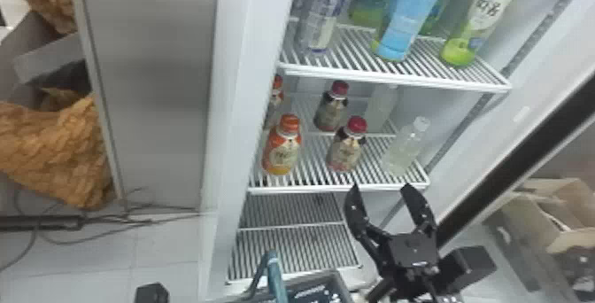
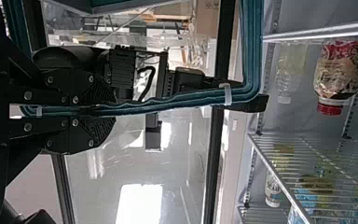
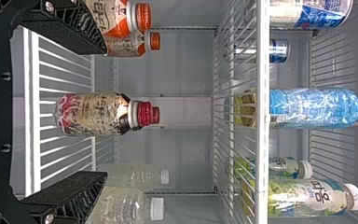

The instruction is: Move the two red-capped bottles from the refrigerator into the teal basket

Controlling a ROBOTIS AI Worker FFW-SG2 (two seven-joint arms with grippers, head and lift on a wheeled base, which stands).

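Front red-capped bottle (image 1: pixel 346 149) upright on the fridge shelf (image 1: pixel 336 188), second red-capped one (image 1: pixel 331 109) standing behind it. Orange-capped bottle (image 1: pixel 282 151) to its left, clear bottle (image 1: pixel 403 149) to its right. My right hand (image 1: pixel 381 187) is wide and empty, near the shelf's front edge; front bottle lines up between my fingers, not touching. My left hand (image 2: pixel 105 111) is clamped on the teal basket's handle (image 1: pixel 275 277).

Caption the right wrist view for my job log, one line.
Open right hand before the front red-capped bottle on its shelf, between orange-capped bottles and clear ones.
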